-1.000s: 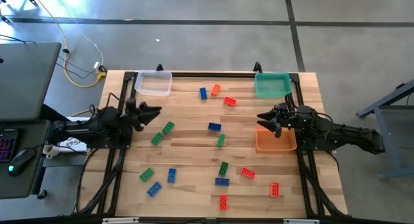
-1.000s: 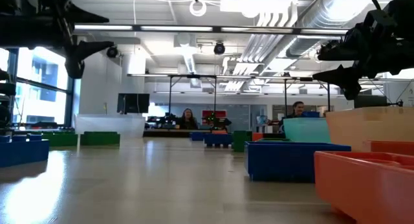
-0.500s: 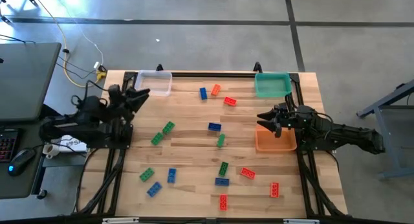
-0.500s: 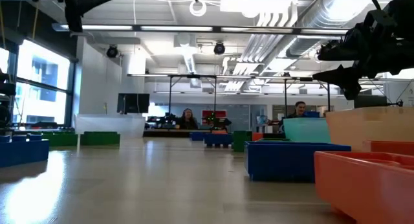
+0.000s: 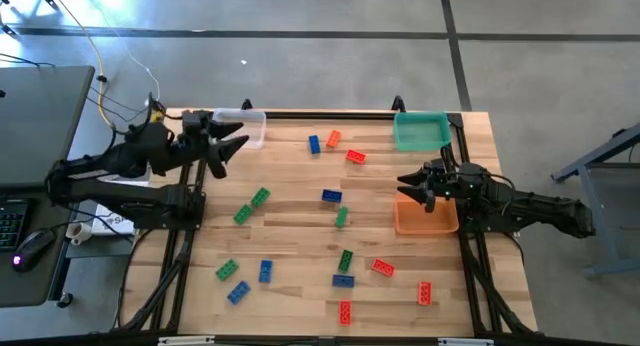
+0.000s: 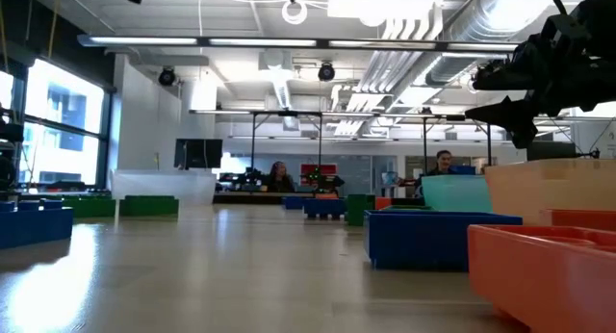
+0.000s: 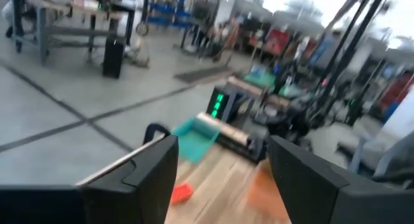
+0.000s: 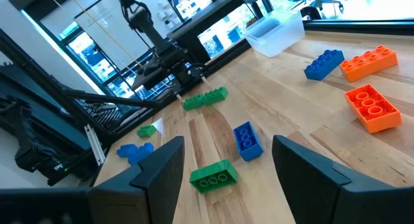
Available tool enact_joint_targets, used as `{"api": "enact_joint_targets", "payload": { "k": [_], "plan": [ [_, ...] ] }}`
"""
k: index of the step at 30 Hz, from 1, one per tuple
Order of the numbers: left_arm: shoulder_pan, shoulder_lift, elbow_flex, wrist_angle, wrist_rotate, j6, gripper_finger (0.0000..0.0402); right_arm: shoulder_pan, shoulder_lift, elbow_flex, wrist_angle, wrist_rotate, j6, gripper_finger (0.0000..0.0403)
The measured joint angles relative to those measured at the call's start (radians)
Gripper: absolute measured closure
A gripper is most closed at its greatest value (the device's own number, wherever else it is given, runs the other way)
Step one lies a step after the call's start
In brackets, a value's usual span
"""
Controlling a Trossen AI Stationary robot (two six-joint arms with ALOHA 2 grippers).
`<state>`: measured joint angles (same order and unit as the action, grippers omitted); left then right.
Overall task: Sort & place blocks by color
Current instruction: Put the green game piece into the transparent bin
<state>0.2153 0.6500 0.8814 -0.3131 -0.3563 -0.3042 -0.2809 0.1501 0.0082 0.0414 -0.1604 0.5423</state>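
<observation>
Blocks (image 5: pixel 331 196) lie scattered: small studded red, green, blue bricks.

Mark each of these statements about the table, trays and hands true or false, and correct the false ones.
1. The left hand holds a blue block. False: it is open and empty, beside the clear tray.
2. The right hand is above the orange tray's edge. True.
3. The teal tray holds red blocks. False: no blocks show in it.
4. Blocks lie scattered on the table. True.
</observation>
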Motion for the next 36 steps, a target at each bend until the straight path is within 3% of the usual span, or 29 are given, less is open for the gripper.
{"api": "enact_joint_targets", "payload": {
  "k": [5,15,32,36],
  "plan": [
    [0.000,0.098,0.088,-0.227,-0.038,-0.092,0.0163,0.000,0.000,0.000,0.000,0.000,0.000,0.0180],
    [0.000,0.267,0.094,-0.661,0.011,-0.378,0.0163,0.000,0.000,0.000,0.000,0.000,0.000,0.0180],
    [0.014,0.689,0.094,-0.714,0.312,-0.496,0.0163,0.000,0.000,0.000,0.000,0.000,0.000,0.0180],
    [0.034,0.786,0.094,-0.714,0.322,-0.481,0.0163,0.000,0.000,0.000,0.000,0.000,0.000,0.0180]
  ]
}}
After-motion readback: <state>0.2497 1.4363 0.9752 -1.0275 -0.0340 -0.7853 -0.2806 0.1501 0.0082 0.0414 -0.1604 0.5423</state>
